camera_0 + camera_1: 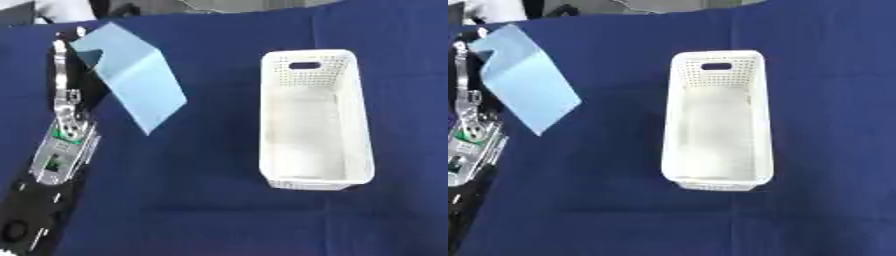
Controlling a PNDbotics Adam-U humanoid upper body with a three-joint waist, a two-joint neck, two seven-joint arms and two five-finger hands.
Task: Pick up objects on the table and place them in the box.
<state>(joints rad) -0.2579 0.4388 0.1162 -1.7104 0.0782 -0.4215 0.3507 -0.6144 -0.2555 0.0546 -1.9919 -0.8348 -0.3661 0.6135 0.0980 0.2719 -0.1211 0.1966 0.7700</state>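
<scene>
Table (219,220) covered in dark blue cloth, with creases running across the lower part of the frame.

White perforated plastic box (360,125), rectangular, right of centre, long axis running top to bottom of the frame. Oval handle cut-out in its upper end wall. Nothing visible inside; pale floor shows.

Left arm (52,160) enters from the lower left corner and reaches up along the left edge; black shell with silver links, a green patch midway along it. Left hand (63,47) sits in the upper left of the frame, seen best in the left eye view.

Light blue box-shaped holder (136,80), like a magazine file, roughly rectangular with a notch in its upper left edge. It sits at the hand in the upper left, tilted, long side slanting down toward the centre, lower corner pointing down. Well apart from the box, with bare cloth between them.

Hand's fingers lie at the holder's upper left edge and are partly covered by it; they are pinching it.

Right hand shows in neither view.
</scene>
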